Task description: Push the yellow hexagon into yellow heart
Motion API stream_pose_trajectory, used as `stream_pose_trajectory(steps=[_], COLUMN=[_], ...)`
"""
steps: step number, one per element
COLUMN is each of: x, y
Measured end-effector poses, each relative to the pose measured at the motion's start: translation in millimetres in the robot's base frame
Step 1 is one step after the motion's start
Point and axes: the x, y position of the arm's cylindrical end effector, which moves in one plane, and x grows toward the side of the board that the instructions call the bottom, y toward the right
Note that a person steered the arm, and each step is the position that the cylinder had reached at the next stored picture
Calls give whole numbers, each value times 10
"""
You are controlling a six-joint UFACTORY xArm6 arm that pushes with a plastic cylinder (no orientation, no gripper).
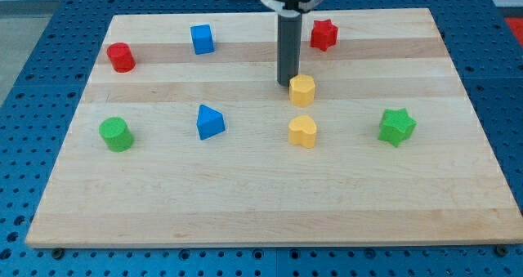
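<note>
On my feed the small yellow plastic hexagon block (302,90) stands upright on the pale wooden table (245,203), a stubby six-sided prism with a flat top, just right of centre. My tip (288,82) sits at its upper-left edge, touching or nearly so. This rig carries no gripper, only the dark rod, so nothing is held. The yellow plastic heart block (302,131) lies directly below the hexagon toward the view's bottom, near but apart, with bare wood between them. A blue plastic triangular block (209,122) rests well to the heart's left.
</note>
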Motion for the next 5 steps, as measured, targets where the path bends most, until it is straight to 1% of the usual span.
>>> stream_pose_trajectory(steps=[1, 2, 3, 5], x=[-13, -352, -274, -110], y=[-7, 61, 287, 439])
